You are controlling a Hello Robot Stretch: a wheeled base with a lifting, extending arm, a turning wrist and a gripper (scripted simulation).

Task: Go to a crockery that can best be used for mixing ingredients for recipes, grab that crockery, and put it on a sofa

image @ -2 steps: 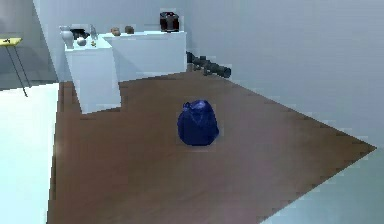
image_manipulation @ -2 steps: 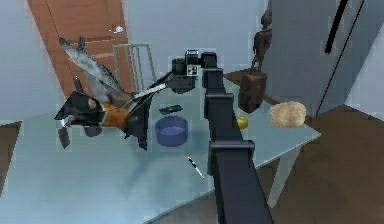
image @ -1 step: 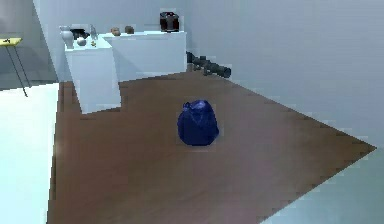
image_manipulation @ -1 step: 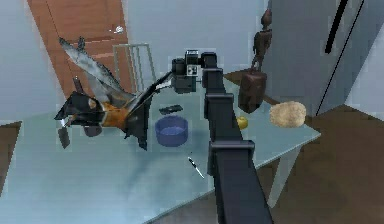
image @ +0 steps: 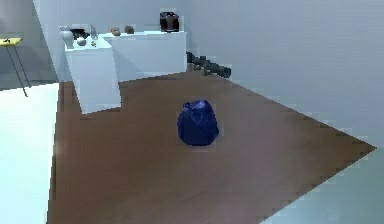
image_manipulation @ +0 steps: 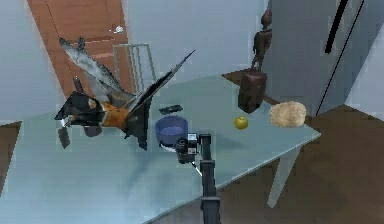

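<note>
Gripper (image_manipulation: pixel 180 143): at arm's far end, low over the tabletop, right at near rim of the blue bowl. Can't tell if over, beside or touching.
Grip state: can't tell whether it holds anything, as bowl stands on the table right at the fingers.
Arm (image_manipulation: pixel 207 190): dark sq. bar, rises from bottom edge just R of mid in arm side view.
Blue bowl (image_manipulation: pixel 172 127): round, upright, on table approx. mid-top, dark rim.
Table (image_manipulation: pixel 60 185): pale blue-grey top, one leg seen at arm side view's right.
Winged sculpture (image_manipulation: pixel 110 95): dark, spiky spread wings, orange patch in body. On table just L of bowl, wing tip reaching above it.
Small dark flat thing (image_manipulation: pixel 170 108): on table just behind bowl, too small to name.
Yellow ball (image_manipulation: pixel 241 122): fruit-like, on table R of bowl, apart from it.
Loaf-like tan lump (image_manipulation: pixel 288 113): near table's R corner, beside yellow ball.
Wooden statue (image_manipulation: pixel 255 70): upright figure on brown block, far R edge of table, behind yellow ball.
Chair (image_manipulation: pixel 135 58): white, beyond table.
Door (image_manipulation: pixel 80 35): orange-brown, behind sculpture.
Fwd view, blue sack-like lump (image: pixel 197 123): on brown floor, mid-pic.
White counters (image: pixel 95 75): two, at far wall, w/ small items on top.
Dark things on floor (image: pixel 212 67): by wall, R of counters.
Yellow side table (image: pixel 10 42): fwd view's left edge.
</note>
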